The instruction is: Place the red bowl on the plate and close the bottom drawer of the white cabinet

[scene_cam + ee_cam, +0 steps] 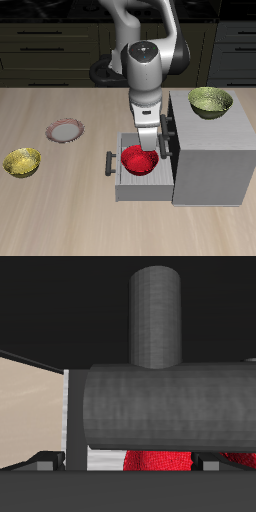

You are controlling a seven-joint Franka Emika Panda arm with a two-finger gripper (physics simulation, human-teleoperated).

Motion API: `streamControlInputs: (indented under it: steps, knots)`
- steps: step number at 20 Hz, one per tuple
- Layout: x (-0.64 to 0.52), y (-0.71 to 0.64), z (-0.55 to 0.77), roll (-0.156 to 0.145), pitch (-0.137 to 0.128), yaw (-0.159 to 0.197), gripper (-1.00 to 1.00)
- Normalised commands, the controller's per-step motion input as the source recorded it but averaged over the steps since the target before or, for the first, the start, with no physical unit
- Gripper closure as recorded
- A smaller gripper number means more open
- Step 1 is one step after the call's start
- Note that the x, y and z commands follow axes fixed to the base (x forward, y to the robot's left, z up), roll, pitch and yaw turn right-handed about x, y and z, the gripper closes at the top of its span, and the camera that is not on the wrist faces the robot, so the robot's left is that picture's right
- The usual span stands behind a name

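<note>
The arm reaches down at the middle of the frame, its gripper (147, 143) lowered into the bottom drawer (135, 183), which stands pulled out from the white cabinet (210, 150). The red bowl (139, 160) sits inside that drawer, right under the fingers; from here I cannot tell whether they are spread or pinching its rim. The wrist view shows a patch of red (160, 461) beneath a dark drawer handle. The plate (65, 130) lies bare at the left of the frame, well apart from the drawer. One yellow-green bowl (22, 161) rests at lower left, another (210, 100) on the cabinet top.
</note>
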Motion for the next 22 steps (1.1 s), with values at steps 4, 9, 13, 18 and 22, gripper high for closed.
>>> streamControlInputs:
  steps: [4, 9, 13, 18, 22]
  knots:
    - [-0.05, -0.24, -0.03, -0.044, 0.001, -0.005, -1.00]
    - [-0.10, -0.15, 0.01, -0.009, 0.006, -0.004, -1.00]
    - [-0.07, -0.27, 0.12, -0.060, -0.024, 0.010, -1.00]
    - [0.01, -0.10, 0.04, -0.011, -0.011, 0.013, -1.00]
    - [-0.01, -0.24, 0.13, -0.019, -0.024, -0.019, -1.00]
